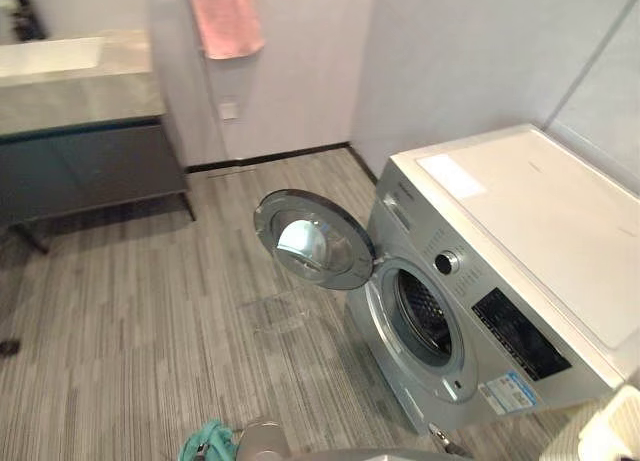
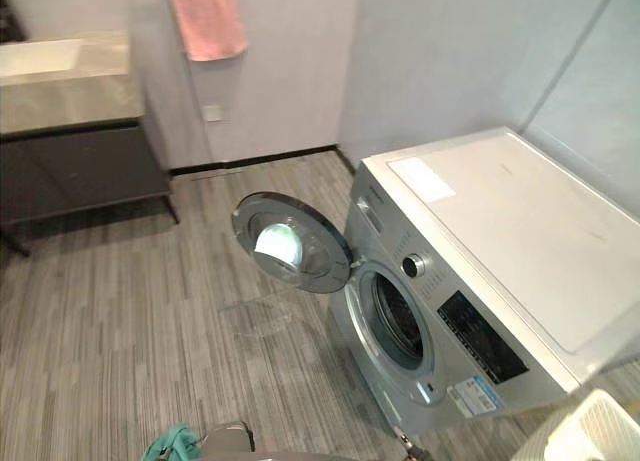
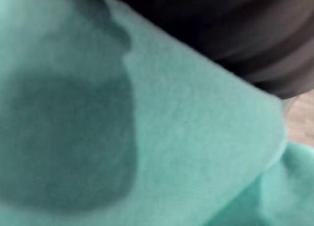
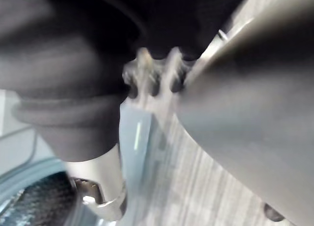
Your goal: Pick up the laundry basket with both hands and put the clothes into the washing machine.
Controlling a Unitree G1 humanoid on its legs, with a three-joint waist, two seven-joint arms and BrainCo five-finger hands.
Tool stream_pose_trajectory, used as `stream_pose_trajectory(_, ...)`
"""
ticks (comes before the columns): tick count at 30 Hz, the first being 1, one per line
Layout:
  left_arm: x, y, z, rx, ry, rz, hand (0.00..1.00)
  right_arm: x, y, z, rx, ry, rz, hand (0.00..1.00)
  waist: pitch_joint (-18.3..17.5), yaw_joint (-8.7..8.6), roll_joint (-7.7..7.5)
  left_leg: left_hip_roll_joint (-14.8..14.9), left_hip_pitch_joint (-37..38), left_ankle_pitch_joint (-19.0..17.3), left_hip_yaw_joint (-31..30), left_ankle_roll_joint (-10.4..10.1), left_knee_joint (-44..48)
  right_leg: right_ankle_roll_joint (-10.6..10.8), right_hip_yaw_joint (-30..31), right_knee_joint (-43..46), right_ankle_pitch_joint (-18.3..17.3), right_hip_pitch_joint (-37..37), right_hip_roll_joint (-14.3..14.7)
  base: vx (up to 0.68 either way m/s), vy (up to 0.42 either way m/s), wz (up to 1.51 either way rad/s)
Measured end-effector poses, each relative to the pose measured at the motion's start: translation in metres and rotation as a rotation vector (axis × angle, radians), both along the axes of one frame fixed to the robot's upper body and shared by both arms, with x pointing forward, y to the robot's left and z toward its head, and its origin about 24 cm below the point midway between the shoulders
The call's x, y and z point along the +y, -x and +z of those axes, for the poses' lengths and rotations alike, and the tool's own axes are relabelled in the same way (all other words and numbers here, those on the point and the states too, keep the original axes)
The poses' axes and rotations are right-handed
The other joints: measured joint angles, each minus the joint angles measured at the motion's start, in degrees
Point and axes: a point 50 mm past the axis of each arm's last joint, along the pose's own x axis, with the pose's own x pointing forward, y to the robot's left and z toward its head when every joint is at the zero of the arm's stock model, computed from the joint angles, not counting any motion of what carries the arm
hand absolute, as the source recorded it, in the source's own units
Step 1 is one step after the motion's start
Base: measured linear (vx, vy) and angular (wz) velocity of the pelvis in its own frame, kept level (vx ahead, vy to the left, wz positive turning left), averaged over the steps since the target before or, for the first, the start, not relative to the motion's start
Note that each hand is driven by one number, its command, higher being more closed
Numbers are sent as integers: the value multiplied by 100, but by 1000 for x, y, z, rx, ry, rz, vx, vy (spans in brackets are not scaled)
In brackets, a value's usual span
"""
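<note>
The silver washing machine [image 1: 470, 311] with a white top stands at the right, against the wall. Its round door [image 1: 312, 239] is swung wide open to the left, and the dark drum opening [image 1: 425, 314] is exposed. A green cloth [image 1: 205, 443] shows at the bottom edge, beside a silver arm part. In the left wrist view the same green cloth [image 3: 186, 138] lies right against my left hand [image 3: 245, 35], hiding its fingers. A corner of the white laundry basket [image 1: 612, 429] is at the bottom right. My right hand [image 4: 68, 64] is blurred, with the drum [image 4: 29, 201] past it.
A dark vanity cabinet [image 1: 80, 171] with a grey counter and white sink stands at the back left. A pink towel [image 1: 225, 16] hangs on the far wall above a socket [image 1: 228, 109]. Grey striped floor stretches between the cabinet and the machine.
</note>
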Motion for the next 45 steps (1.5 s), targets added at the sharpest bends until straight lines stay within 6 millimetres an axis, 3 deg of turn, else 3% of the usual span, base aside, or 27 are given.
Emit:
stream_pose_trajectory(1, 6, -3, 2, -3, -20, -24, 100, -4, -3, 1, -2, 12, 24, 0, 20, -41, 30, 39, 376, 10, 347, 19, -198, -126, -708, 389, -511, -276, 41, 115, 106, -104)
stream_pose_trajectory(2, 8, -5, 3, -6, -30, -34, 100, -5, -5, 1, -4, 14, 40, 0, 25, -59, 38, 42, 569, 3, 544, 30, -316, -180, -1108, 490, -688, -371, 83, 169, 91, -173)
stream_pose_trajectory(3, 15, -17, 6, -25, -56, -71, 100, 0, -11, 2, -20, 11, 78, 0, 41, -72, 41, 37, 1027, -72, 1151, 135, -558, -178, -1961, 417, -1003, -643, 438, 110, 28, -151)
stream_pose_trajectory(5, 14, -28, 7, -52, -58, -84, 100, -4, -14, 4, -29, 25, 95, 0, 130, -69, -8, -84, 1353, -108, 1542, 147, -825, -436, -2406, -396, -1141, -509, 690, 87, 35, -152)
stream_pose_trajectory(7, 4, -44, 7, -87, -37, -108, 100, -13, -26, 8, -63, 56, 103, 0, 144, -88, 194, -203, 1494, -33, 1644, 66, -1298, -558, -2800, -1388, -1083, -239, 915, 98, 72, -128)
stream_pose_trajectory(8, -3, -63, 10, -131, -27, -131, 100, -17, -33, 11, -82, 68, 103, 0, 256, -162, 314, -279, 1566, 50, 1733, 37, -1504, -635, -3062, -1712, -1042, -230, 945, 73, 29, -63)
stream_pose_trajectory(9, -8, -73, 11, -151, -20, -145, 100, -18, -34, 11, -83, 73, 101, 0, 349, -216, 319, -314, 1617, 78, 1775, 19, -1620, -679, -3079, -1749, -1012, -230, 946, 107, 29, -39)
stream_pose_trajectory(10, -19, -87, 13, -180, -6, -185, 100, -20, -27, 10, -65, 73, 80, 0, 413, -262, 362, -367, 1729, 153, 1779, -42, -1801, -689, -3030, -1815, -1007, -179, 982, 128, 30, -7)
stream_pose_trajectory(12, -32, -91, 12, -189, 20, -211, 100, -20, -10, 6, -24, 66, 36, 0, 412, -243, 363, -251, 1929, 135, 1774, -77, -1740, -694, -3022, -2103, -1004, 145, 1184, 170, 6, -5)
stream_pose_trajectory(15, -48, -87, 11, -199, 43, -252, 100, -13, 0, 3, 4, 50, 8, 0, 364, -190, 313, 267, 1622, -198, 1691, -30, -232, -647, -2901, -2607, -1032, 552, 1527, 128, -33, -25)
stream_pose_trajectory(16, -52, -90, 14, -233, 39, -266, 100, -12, -1, 4, 0, 51, 18, 0, 363, -140, 312, 625, 1150, -215, 1418, -54, 1011, -659, -2788, -2719, -1026, 661, 1641, 139, -30, -57)
stream_pose_trajectory(17, -58, -101, 21, -293, 30, -295, 100, -15, -4, 5, -9, 64, 33, 0, 463, -47, 550, 904, 725, -57, 858, 54, 2072, -724, -2639, -2812, -990, 834, 1832, 153, -2, -64)
stream_pose_trajectory(18, -60, -104, 24, -317, 28, -307, 100, -19, -5, 6, -13, 77, 42, 0, 486, -12, 621, 946, 574, 105, 542, 50, 2500, -733, -2519, -2865, -987, 928, 1912, 203, 99, -91)
stream_pose_trajectory(19, -62, -105, 27, -346, 20, -334, 100, -21, -14, 9, -32, 89, 75, 0, 533, 68, 625, 886, 233, 364, 27, 8, 3217, -754, -2297, -2945, -973, 1097, 1921, 252, 202, -109)
stream_pose_trajectory(21, -65, -106, 34, -392, 15, -364, 100, -23, -27, 12, -62, 106, 107, 0, 551, 102, 648, 543, -131, -250, -377, -63, 3236, -679, -1898, -2970, -919, 1101, 1732, 270, 261, -114)
stream_pose_trajectory(24, -66, -103, 45, -461, 6, -386, 100, -16, -37, 13, -88, 92, 120, 0, 591, 128, 586, 179, -232, -399, -789, -54, 1414, -468, -1359, -2998, -800, 1124, 1344, 292, 365, -99)
stream_pose_trajectory(26, -74, -100, 51, -493, 16, -423, 100, -20, -30, 13, -76, 108, 137, 0, 550, 136, 655, -73, 4, 11, -1537, -182, -114, -127, -1160, -3059, -793, 1178, 1232, 235, 411, -74)
stream_pose_trajectory(27, -82, -103, 55, -524, 35, -490, 100, -21, -27, 13, -66, 130, 191, 0, 516, 121, 613, -332, -16, 174, -1730, -362, -193, 170, -938, -3145, -890, 1259, 1023, 183, 359, -40)
stream_pose_trajectory(29, -81, -110, 61, -551, 17, -547, 100, -12, -23, 10, -62, 107, 206, 0, 528, 86, 446, -475, -13, 125, -1639, -275, -231, 176, -954, -3119, -894, 1202, 892, 179, 280, -18)
stream_pose_trajectory(30, -80, -115, 65, -572, 18, -596, 100, -7, -21, 9, -57, 96, 231, 0, 482, 110, 256, -574, 7, 71, -1539, -174, -209, 181, -932, -3075, -825, 1144, 787, 129, 168, -28)
stream_pose_trajectory(31, -82, -115, 66, -575, 26, -636, 100, -5, -20, 9, -58, 94, 253, 0, 515, 114, 302, -570, 43, 32, -1361, -117, -233, 329, -841, -3058, -653, 1088, 729, 102, 218, -56)
stream_pose_trajectory(34, -91, -116, 68, -590, 61, -729, 100, -3, -24, 10, -70, 100, 322, 0, 499, 105, 279, -561, 249, 1, -974, -56, -454, 375, -522, -3085, -321, 852, 676, 33, 145, -73)
stream_pose_trajectory(37, -114, -126, 77, -649, 109, -835, 100, -8, -27, 12, -89, 119, 350, 0, 538, 57, 279, -562, 75, 11, -810, -29, -423, 386, -488, -3089, -321, 592, 620, -1, 42, -37)
stream_pose_trajectory(39, -134, -144, 92, -737, 129, -911, 100, -18, -37, 17, -114, 156, 356, 0, 849, -71, 406, -540, -174, 19, -874, -20, -143, 465, -514, -2891, -376, 426, 634, -73, 18, 10)
stream_pose_trajectory(40, -147, -154, 104, -804, 137, -962, 100, -23, -50, 22, -144, 180, 363, 0, 1081, -95, 500, -517, -374, 19, -940, -20, 82, 501, -500, -2543, -487, 192, 640, -183, 22, 13)
stream_pose_trajectory(43, -172, -178, 132, -941, 143, -1055, 100, -23, -70, 29, -196, 201, 365, 0, 1454, -83, 447, -422, -939, -78, -981, 16, 609, 494, -460, -1577, -889, -530, 649, -233, 2, 7)
stream_pose_trajectory(45, -187, -192, 147, -1006, 136, -1128, 100, -14, -85, 35, -251, 208, 385, 0, 1735, -45, 255, -293, -1489, -358, -1043, -7, 1319, 477, -440, -845, -1457, -1025, 658, -282, -33, 0)
